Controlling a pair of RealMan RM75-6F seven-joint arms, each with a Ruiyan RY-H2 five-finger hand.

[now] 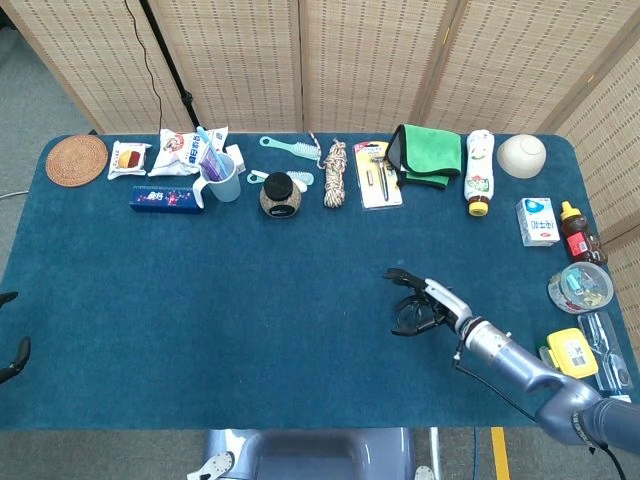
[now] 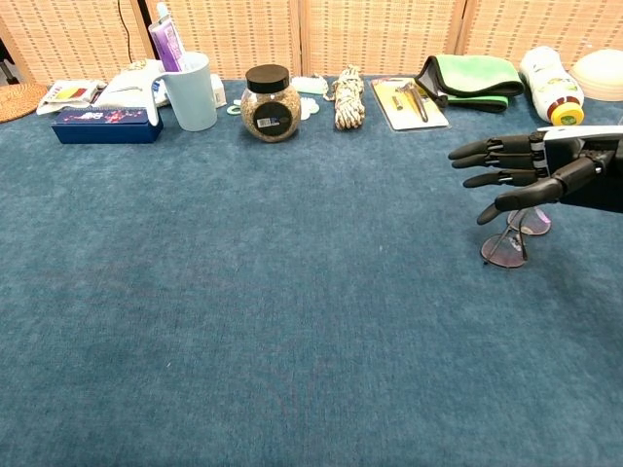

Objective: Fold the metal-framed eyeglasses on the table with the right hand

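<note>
A staged test area: woven screens (image 1: 300,60) behind a blue-carpeted table (image 1: 200,300) of household goods.

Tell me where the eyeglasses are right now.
The eyeglasses sit on the blue table at its right side, directly beneath the fingers of the right robot hand, well in front of the green cloth.

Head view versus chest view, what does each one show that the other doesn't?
Only the head view shows the woven coaster and the white bowl whole, the items along the table's right edge such as the yellow box, and the left hand. Only the chest view shows the eyeglasses plainly, lenses tinted, below the fingers. Both show the right hand, the jar and the green cloth.
</note>
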